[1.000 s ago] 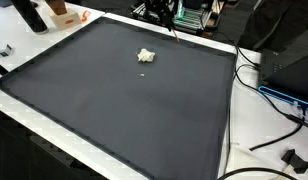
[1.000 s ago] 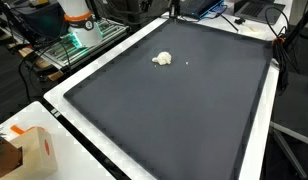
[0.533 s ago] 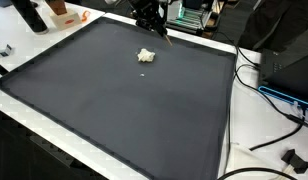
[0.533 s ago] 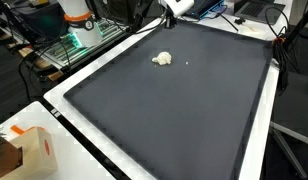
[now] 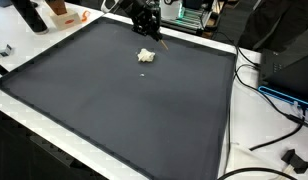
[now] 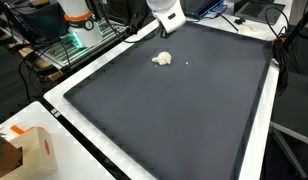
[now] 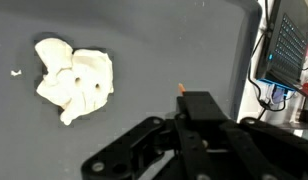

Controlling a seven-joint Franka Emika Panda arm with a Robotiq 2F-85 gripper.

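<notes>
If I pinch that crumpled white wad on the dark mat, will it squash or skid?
The crumpled white wad looks thick and lumpy, so probably squashes. Small, likely light; it may skid on the flat dark mat.

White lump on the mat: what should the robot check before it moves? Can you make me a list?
1. Lump fully in the wrist view: ok.
2. Lump lies alone on the mat: ok, there is only a tiny crumb beside it.
3. Gripper right over the lump: not ok, it hangs near the mat's far edge, off to one side.
4. Gripper apart from the lump: ok, dark mat shows between them.
5. Jaws open wide enough: not ok, they are nearly closed, too narrow for the lump.
6. Cables off the mat: ok.
</notes>
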